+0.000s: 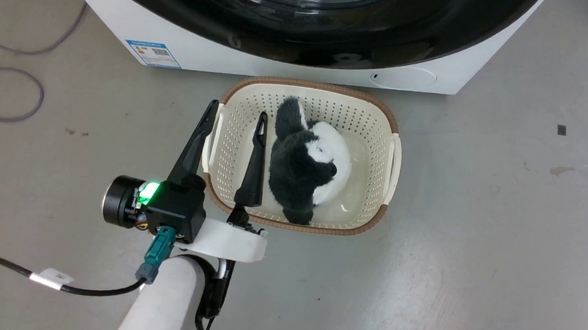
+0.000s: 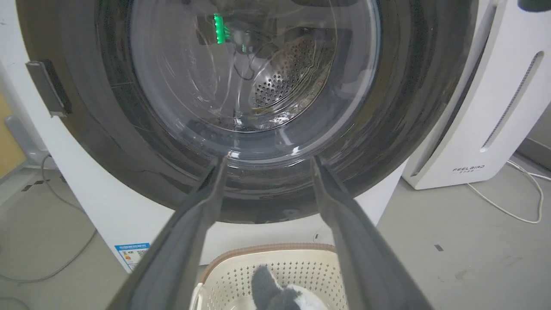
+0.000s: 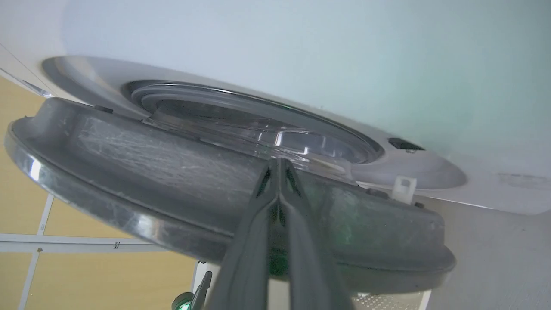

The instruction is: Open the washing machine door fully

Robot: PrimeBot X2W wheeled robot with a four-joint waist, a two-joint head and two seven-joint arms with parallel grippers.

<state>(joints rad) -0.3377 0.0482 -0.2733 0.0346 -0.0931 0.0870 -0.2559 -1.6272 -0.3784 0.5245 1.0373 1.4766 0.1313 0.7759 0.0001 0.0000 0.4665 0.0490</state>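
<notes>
The washing machine door (image 3: pixel 142 168) stood ajar off the washing machine (image 3: pixel 301 51). The right gripper (image 3: pixel 279 162), clenched on nothing, was nearer, its tips at the door's inner face, the door's rim running across them. The left gripper (image 1: pixel 238 109) hung spread over the basket (image 1: pixel 379 109).

Glossy washing machine door (image 1: pixel 307 38), perforated plastic basket (image 1: pixel 374 126), fluffy toy (image 1: pixel 296 178)

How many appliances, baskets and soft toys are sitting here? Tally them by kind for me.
washing machine: 1
FEELBIRD appliance: 1
laundry basket: 1
plush toy: 1
Total: 4
</notes>
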